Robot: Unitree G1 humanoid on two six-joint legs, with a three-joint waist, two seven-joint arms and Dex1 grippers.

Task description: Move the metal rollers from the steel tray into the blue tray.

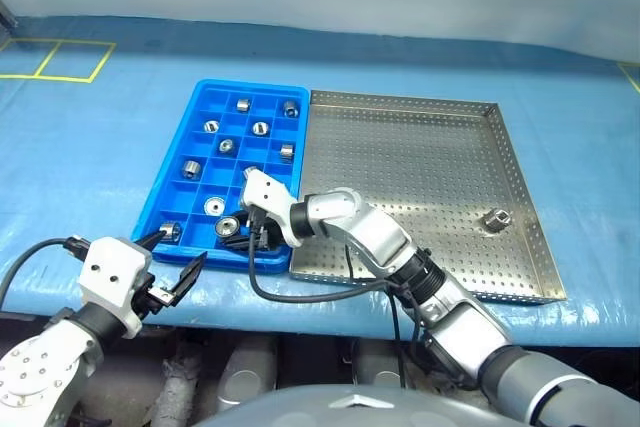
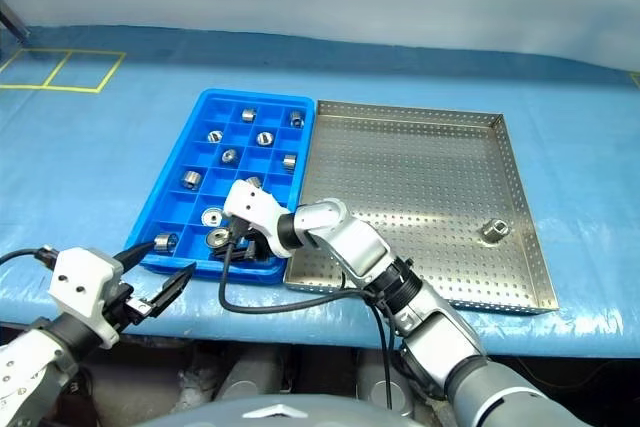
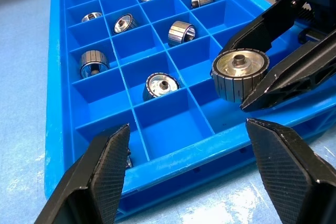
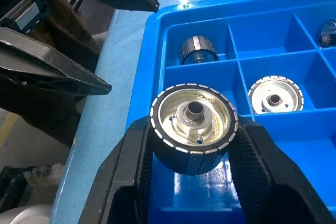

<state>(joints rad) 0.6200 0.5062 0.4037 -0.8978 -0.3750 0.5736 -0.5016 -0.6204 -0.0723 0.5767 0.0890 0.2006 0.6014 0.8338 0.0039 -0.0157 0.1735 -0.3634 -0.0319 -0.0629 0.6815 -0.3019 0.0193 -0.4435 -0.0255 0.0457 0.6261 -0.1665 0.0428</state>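
My right gripper [image 4: 193, 129] is shut on a metal roller [image 4: 193, 124], a ribbed silver cylinder with a central hole. It holds the roller just above the near row of the blue tray [image 1: 250, 84]. The same roller [image 3: 240, 74] hangs over a compartment in the left wrist view. Several rollers [image 1: 260, 128] lie in other compartments. One roller [image 1: 496, 218] rests on the perforated steel tray [image 1: 400, 157], near its right rim. My left gripper [image 1: 175, 259] stands open and empty at the blue tray's near left corner.
The two trays sit side by side on a blue table cover. The table's front edge runs just below the trays. Yellow tape lines [image 1: 60, 57] mark the far left. A black cable [image 1: 300, 292] loops under my right wrist at the front edge.
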